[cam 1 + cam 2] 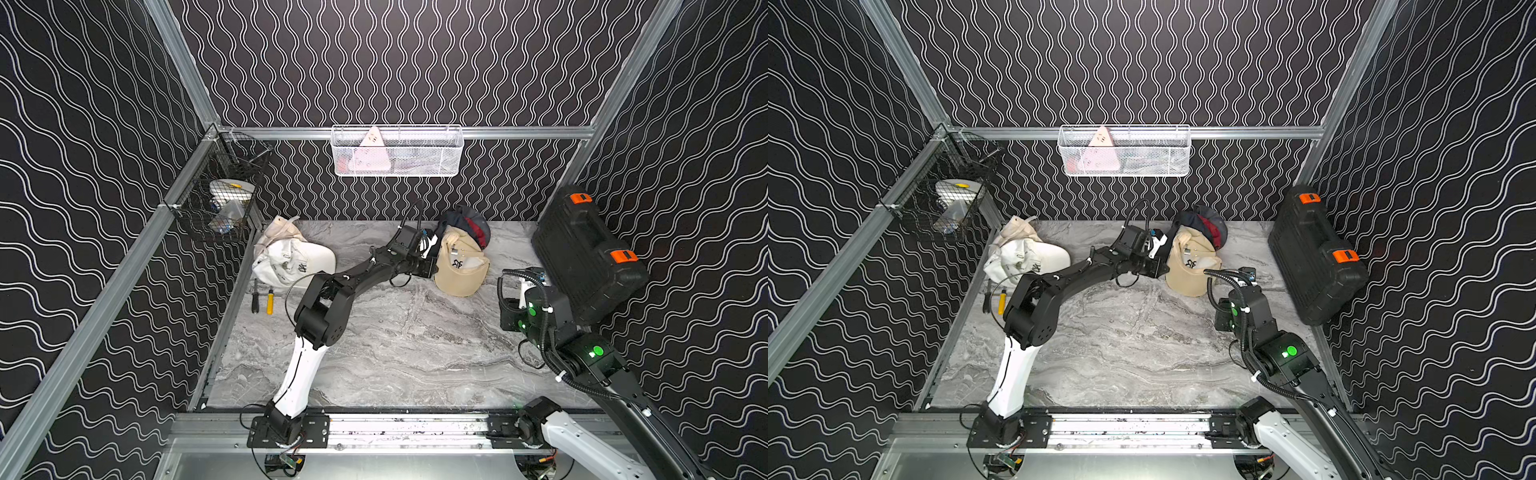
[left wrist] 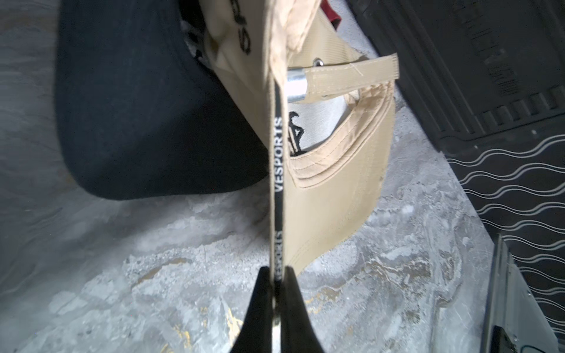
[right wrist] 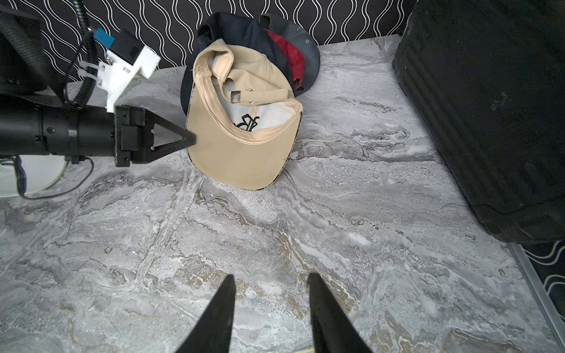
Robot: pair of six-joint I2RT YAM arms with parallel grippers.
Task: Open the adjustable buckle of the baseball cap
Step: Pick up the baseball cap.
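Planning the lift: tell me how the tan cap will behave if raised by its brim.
The tan cap probably lifts lightly: the left gripper pinches only its thin brim edge. The brim looks fairly stiff, while the creased crown should sag. The loose strap may dangle.
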